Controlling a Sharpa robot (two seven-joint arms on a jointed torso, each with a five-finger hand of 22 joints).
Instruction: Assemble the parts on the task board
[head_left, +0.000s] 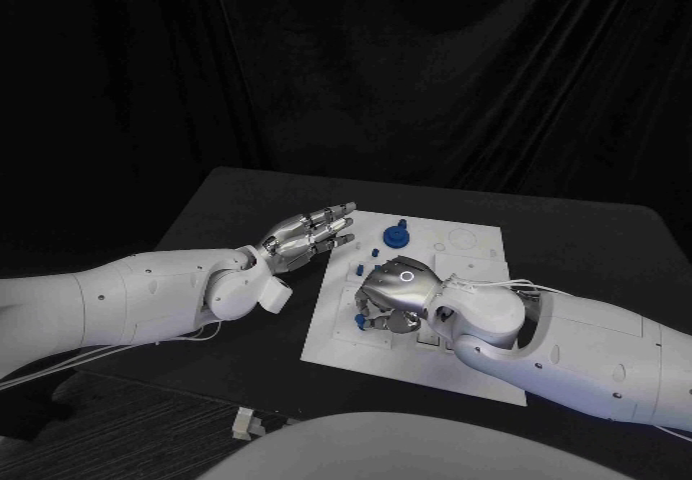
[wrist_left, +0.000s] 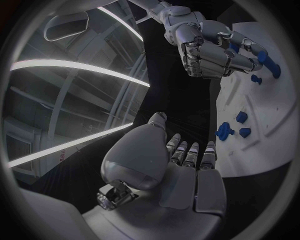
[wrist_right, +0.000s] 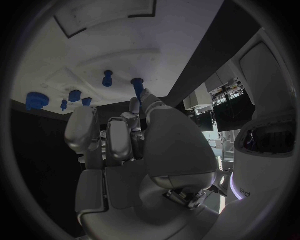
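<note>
Two silver hands work at the white task board (head_left: 462, 370): the right hand (head_left: 400, 288), fingers curled down, pinches a slim blue peg (wrist_right: 137, 90) over the board's middle, while the left hand (head_left: 306, 234) hovers spread and empty at its left edge, small blue parts (head_left: 397, 236) nearby. Board lies on a black table (head_left: 577, 225); dark curtains hang behind.

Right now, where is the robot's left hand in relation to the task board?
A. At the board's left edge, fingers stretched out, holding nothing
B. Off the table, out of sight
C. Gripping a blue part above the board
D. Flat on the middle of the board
A: in the head view the left hand hangs at the left edge of the task board with fingers stretched out and nothing in them, while the right hand is over the board's middle.
</note>
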